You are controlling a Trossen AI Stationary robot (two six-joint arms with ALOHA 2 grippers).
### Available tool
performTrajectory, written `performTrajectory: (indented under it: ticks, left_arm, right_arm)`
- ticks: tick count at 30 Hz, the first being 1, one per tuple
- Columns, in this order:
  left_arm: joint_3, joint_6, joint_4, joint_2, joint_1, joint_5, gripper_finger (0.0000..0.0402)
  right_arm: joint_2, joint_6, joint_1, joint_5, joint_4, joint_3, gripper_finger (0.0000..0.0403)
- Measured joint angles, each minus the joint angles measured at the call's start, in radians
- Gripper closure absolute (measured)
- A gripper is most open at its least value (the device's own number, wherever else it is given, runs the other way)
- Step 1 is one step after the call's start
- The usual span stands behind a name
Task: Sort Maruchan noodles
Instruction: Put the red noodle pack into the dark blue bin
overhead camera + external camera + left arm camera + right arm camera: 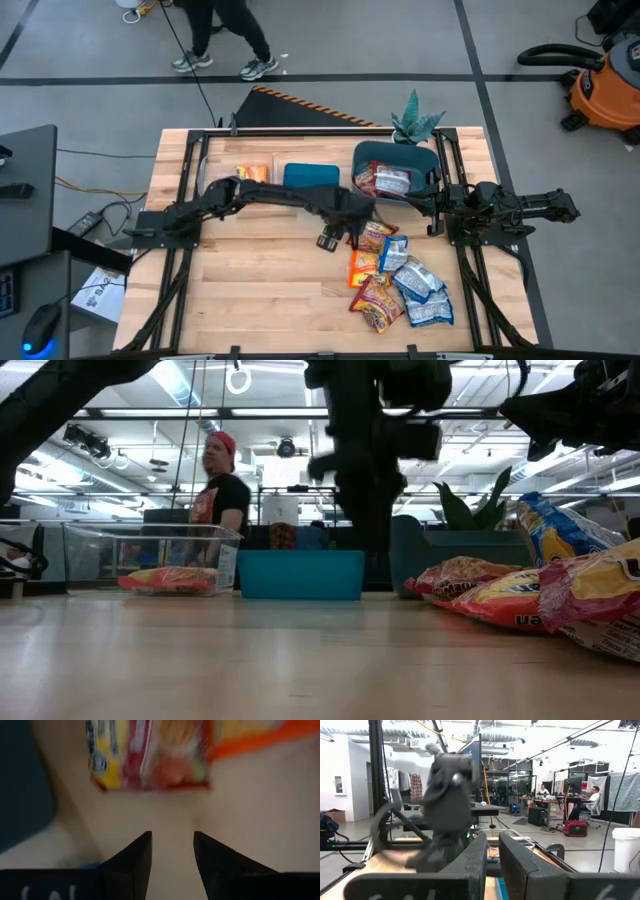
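Several Maruchan noodle packets (395,280) lie in a loose, overlapping heap on the right half of the table, in orange-yellow, red and blue-white wrappers; the low view shows them at its right (520,595). My left gripper (328,241) hangs open just left of the heap's far end. In its wrist view (172,850) a red-yellow packet (150,765) lies ahead of the fingertips, apart from them. My right gripper (438,212) waits at the table's right side, fingers level and close together (492,855), holding nothing.
Three bins stand in a row at the far edge: a clear one (252,172) holding an orange packet (165,578), a blue one (311,176), and a teal one (365,150) holding red-silver packets (385,180). A plant (415,122) stands behind the teal bin. A person (222,490) is beyond the table.
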Motion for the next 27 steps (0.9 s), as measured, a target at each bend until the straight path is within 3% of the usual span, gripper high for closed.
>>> performTrajectory:
  ticks: [4, 9, 17, 27]
  left_arm:
    - [-0.112, 0.04, 0.112, 0.0, -0.039, -0.119, 0.0251]
    - [-0.187, 0.008, 0.178, 0.0, -0.048, -0.059, 0.0251]
    - [-0.197, -0.062, 0.252, 0.0, -0.068, -0.054, 0.0251]
    - [-0.19, -0.27, 0.229, -0.03, -0.026, 0.281, 0.0251]
  right_arm:
    - [0.0, 0.0, 0.0, 0.0, 0.0, 0.0, 0.0348]
    - [0.0, 0.0, 0.0, 0.0, 0.0, 0.0, 0.0348]
    - [0.0, 0.0, 0.0, 0.0, 0.0, 0.0, 0.0348]
    - [0.0, 0.0, 0.0, 0.0, 0.0, 0.0, 0.0348]
